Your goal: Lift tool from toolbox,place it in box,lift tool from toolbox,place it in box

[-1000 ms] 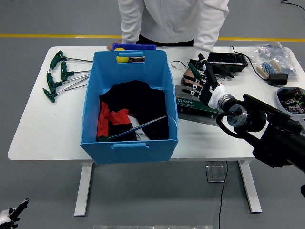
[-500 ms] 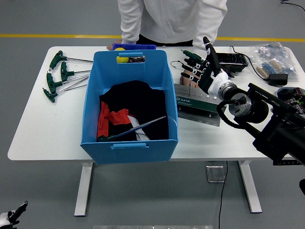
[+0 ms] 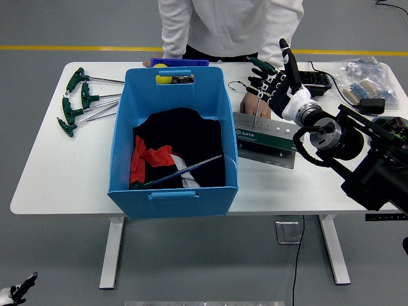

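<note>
The green and silver toolbox [image 3: 264, 137] lies on the white table just right of the blue box [image 3: 121, 143]. My right hand [image 3: 274, 83] hovers over the toolbox's far edge with its fingers half-closed around a green T-handle key. A person's hand [image 3: 250, 104] rests on the toolbox's far left corner. Inside the blue box a long thin metal tool [image 3: 185, 170] lies on black and red cloth. My left hand [image 3: 14, 293] hangs low at the bottom left corner, below the table.
Several green T-handle keys [image 3: 80, 99] lie at the table's left end. A black case [image 3: 313, 81], a plastic bag [image 3: 366, 75] and a small black block [image 3: 371, 105] crowd the far right. The person's other hand [image 3: 148, 62] rests behind the blue box.
My right hand has risen, with the fingers still half-closed around the green T-handle key. The toolbox now shows more of its silver face.
</note>
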Controlling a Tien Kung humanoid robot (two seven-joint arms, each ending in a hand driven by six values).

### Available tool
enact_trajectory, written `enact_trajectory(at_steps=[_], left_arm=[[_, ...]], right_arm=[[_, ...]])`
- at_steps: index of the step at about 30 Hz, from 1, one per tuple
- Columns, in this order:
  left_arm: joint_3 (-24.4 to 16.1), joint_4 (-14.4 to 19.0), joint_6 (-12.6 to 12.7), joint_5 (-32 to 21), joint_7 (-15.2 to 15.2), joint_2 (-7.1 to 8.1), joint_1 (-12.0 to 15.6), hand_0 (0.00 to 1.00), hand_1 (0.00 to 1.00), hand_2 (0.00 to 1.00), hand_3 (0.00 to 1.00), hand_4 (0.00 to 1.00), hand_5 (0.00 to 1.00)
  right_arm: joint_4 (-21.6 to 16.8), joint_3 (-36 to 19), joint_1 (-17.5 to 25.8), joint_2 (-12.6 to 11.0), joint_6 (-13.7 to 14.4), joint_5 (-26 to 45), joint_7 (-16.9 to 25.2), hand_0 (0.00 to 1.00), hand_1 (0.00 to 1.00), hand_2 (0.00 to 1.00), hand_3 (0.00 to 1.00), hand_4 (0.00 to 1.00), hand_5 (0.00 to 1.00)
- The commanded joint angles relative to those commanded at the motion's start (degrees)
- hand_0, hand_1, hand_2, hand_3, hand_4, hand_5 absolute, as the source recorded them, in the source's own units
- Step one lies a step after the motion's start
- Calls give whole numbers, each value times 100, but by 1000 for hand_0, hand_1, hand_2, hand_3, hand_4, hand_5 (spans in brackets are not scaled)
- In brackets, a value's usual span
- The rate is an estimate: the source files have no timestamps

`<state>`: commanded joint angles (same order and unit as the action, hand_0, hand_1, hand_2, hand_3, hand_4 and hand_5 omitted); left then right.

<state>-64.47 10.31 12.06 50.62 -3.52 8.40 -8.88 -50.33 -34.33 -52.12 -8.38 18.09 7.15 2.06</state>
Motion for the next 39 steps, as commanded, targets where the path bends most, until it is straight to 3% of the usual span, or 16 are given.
enact_trajectory(at_steps=[7,8,39], left_arm=[[-46,0,1,65,14,1,33,858,874,885,680,684,670],[-47,0,0,67,13,0,38,858,874,885,679,684,670],[-48,0,-4,90,20,-31,84,858,874,884,679,683,665]], right_arm=[[-104,-43,22,-18,-4,9,20,552,573,701,823,998,870],[-112,-52,25,-20,-3,16,25,593,609,718,821,998,866],[-135,-167,149,-115,6,56,77,635,638,730,810,998,832]])
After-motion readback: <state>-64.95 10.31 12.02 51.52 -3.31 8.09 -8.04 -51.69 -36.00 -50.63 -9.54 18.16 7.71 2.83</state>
